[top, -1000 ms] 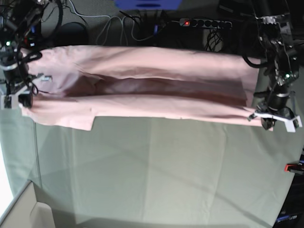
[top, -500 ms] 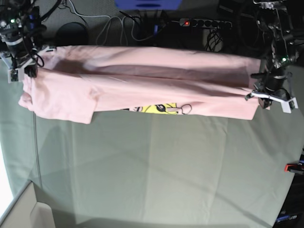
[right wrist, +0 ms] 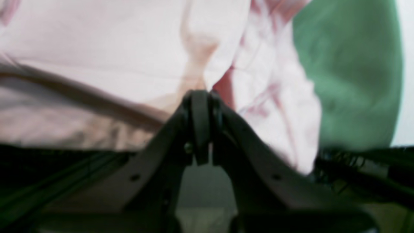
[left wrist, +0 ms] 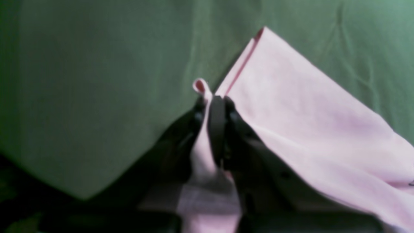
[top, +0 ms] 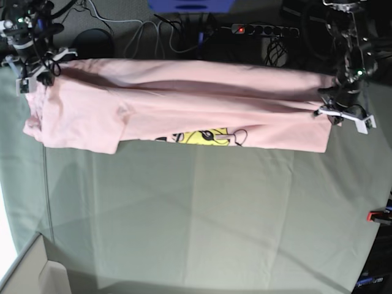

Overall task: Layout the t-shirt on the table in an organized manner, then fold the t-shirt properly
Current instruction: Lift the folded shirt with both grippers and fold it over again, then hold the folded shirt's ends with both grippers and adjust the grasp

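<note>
The pale pink t-shirt [top: 184, 104] hangs stretched sideways between my two grippers over the far part of the table [top: 196, 220]. A yellow-and-black graphic [top: 205, 136] peeks out at its lower edge. On the base view's right, my left gripper [top: 335, 112] is shut on one end. The left wrist view shows that left gripper [left wrist: 215, 100] pinching a fold of the t-shirt [left wrist: 307, 113]. At the base view's top left, my right gripper [top: 33, 68] is shut on the other end, where a sleeve droops. In the right wrist view, the right gripper [right wrist: 200, 95] is shut on the bunched t-shirt [right wrist: 97, 48].
A power strip [top: 263, 29] and cables lie beyond the table's far edge. A red clamp [top: 378, 215] sits at the right edge. A white box [top: 30, 269] stands at the near left corner. The grey-green table [left wrist: 81, 81] spreads below the cloth.
Both grippers have come down and moved toward the far edge, carrying the shirt. The cloth has unrolled downward, so the yellow graphic now shows.
</note>
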`<state>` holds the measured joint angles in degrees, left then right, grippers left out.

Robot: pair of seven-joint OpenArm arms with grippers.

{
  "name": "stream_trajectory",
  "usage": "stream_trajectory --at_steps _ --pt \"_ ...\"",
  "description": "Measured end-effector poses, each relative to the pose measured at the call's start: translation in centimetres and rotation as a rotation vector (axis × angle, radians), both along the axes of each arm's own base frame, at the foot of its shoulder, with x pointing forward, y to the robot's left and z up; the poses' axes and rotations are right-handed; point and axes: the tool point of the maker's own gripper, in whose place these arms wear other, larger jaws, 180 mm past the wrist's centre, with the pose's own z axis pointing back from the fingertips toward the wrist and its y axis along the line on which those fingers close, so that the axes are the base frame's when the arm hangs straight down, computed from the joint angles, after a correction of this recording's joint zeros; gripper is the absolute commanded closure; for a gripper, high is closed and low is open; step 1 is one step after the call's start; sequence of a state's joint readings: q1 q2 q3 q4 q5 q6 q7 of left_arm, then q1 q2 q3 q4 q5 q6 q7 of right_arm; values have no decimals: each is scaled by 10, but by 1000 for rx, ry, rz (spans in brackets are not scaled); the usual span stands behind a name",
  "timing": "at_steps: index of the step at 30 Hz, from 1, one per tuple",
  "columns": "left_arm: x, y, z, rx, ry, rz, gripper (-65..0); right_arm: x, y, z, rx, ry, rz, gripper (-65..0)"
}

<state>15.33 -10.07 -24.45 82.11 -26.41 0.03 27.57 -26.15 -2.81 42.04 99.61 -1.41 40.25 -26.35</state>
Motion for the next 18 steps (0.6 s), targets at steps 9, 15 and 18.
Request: stream_trajectory --at_steps 9,15,18 --pt "0 -2 -1 -6 7 -3 -2 -8 3 -1 12 -27 3 0" --pt "7 -2 2 -5 -9 -2 -85 -19 4 -22 54 17 -20 0" --pt "3 -2 1 -5 -1 -2 -91 -22 4 -24 56 26 -23 0"
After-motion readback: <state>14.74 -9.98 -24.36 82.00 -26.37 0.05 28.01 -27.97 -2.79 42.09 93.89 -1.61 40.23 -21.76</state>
